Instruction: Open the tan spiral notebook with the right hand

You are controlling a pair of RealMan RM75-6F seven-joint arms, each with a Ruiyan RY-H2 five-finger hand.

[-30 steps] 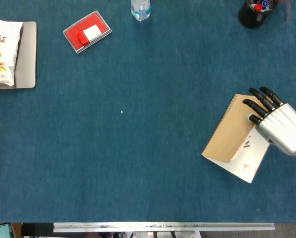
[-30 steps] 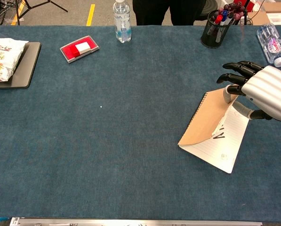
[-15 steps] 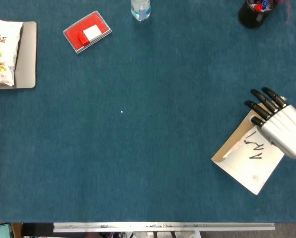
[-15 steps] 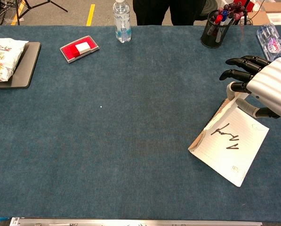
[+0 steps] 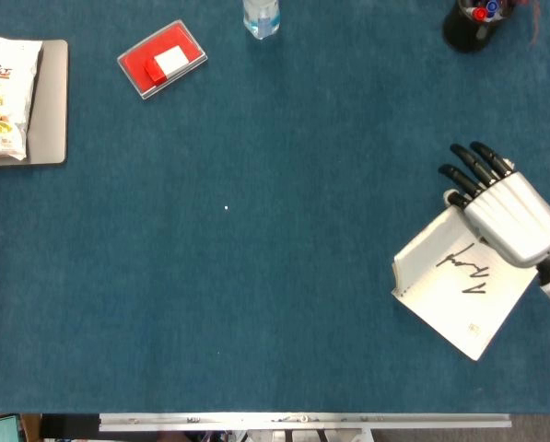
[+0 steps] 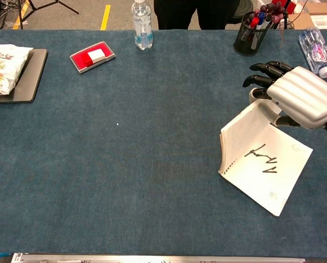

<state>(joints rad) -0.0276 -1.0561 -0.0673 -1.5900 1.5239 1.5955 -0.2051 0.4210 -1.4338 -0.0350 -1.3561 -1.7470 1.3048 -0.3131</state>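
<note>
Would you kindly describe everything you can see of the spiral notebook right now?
The spiral notebook lies open at the blue table's right side, turned diagonally. A white lined page with black scribbled marks faces up. The cover and some leaves stand raised along the left edge, lifted by the right robot hand, whose dark fingers reach over their top corner.

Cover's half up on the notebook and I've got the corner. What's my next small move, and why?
Probably sweep the right hand further left and down, laying the cover flat on the table. In the chest view the notebook shows a written page, but the lifted leaf stands nearly upright at the spiral edge and could drop shut if released.
</note>
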